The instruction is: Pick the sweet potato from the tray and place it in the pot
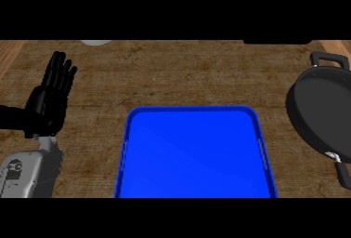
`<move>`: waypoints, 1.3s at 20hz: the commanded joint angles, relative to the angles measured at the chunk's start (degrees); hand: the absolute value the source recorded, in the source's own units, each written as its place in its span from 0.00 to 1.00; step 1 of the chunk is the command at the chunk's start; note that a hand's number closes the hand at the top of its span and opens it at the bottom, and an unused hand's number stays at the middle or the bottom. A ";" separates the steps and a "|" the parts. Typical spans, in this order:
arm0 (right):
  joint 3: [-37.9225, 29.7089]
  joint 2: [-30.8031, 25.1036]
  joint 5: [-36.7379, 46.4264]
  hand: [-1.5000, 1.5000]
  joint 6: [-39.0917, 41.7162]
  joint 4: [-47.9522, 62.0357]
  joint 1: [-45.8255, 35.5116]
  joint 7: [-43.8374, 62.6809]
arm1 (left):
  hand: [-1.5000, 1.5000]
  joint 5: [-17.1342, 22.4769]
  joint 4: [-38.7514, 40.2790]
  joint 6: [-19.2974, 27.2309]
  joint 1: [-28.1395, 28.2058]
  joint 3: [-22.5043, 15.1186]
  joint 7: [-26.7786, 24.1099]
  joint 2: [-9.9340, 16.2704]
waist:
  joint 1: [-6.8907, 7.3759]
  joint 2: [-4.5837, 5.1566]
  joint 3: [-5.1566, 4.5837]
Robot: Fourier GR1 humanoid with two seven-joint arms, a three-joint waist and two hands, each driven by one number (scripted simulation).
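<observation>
Left hand: I see it at left of the frame, fingers straight, holding nothing.
Tray: blue, lower centre.
Pot: dark, right edge.

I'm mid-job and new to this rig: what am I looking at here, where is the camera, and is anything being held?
This single picture comes from the robot's head, looking steeply down at a brown counter. The black shape at the left is the robot's left hand on a grey forearm; its fingers are straight and point up, resting and holding nothing. The right hand does not show at all.

In the middle lies a blue tray, and no sweet potato shows in it. At the right edge sits a dark pot with handles, partly cut off by the picture; what shows of its inside looks bare. The sweet potato is not visible anywhere, so I cannot tell where it is.
</observation>
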 commanded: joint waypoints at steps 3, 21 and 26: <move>2.54 -2.54 4.51 1.00 -5.67 18.58 -5.51 -5.88 | 0.50 0.35 -4.73 0.06 2.00 -0.23 2.73 -0.07 | 0.47 -0.07 0.00; -2.61 -3.27 -12.37 0.00 11.77 36.48 -16.41 -17.25 | 0.50 -2.65 -3.10 2.80 0.42 -1.41 2.46 -2.09 | -0.92 -0.49 -0.05; -8.76 -3.28 -19.36 0.00 14.22 39.93 -17.80 -11.72 | 0.50 -1.88 -1.86 1.37 2.14 -0.26 0.78 -1.43 | -0.92 -0.39 -0.06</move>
